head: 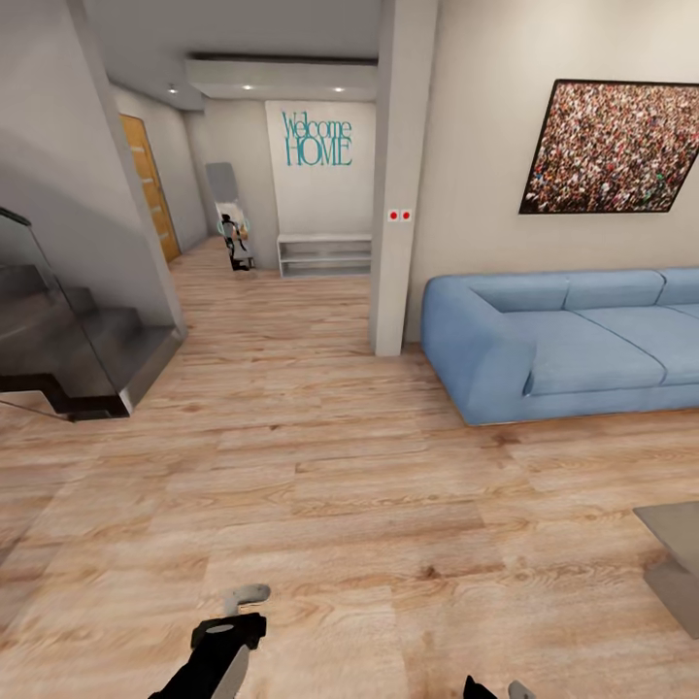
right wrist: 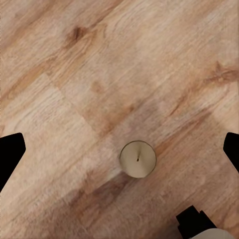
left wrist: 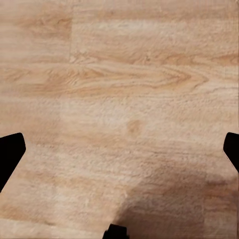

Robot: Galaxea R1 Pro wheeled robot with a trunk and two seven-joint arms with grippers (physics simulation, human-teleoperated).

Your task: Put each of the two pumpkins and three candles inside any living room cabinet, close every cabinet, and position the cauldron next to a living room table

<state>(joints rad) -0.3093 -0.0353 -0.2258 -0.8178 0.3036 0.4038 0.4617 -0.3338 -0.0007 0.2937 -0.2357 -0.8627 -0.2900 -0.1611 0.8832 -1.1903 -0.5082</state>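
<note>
The fingers point(right wrist: 11, 154) of the right gripper point(right wrist: 119, 154) stand spread wide with nothing between them, dark tips at either edge of the wrist view, hanging over the plank floor point(right wrist: 74, 74). A candle point(right wrist: 138, 159) stands upright on the boards below them, wick up, nearer one finger than the other and touching neither. The left gripper point(left wrist: 119, 152) is likewise spread and empty over bare wood. From the head camera, the left arm point(head: 221, 650) shows at about seven o'clock. The grey table point(head: 672, 544) pokes in at four o'clock, and the blue sofa point(head: 563, 340) sits at three o'clock against the wall under a framed picture point(head: 612, 146). Dark stairs point(head: 68, 359) rise at nine o'clock; a white shelf unit point(head: 324, 254) stands down the hall near twelve.
</note>
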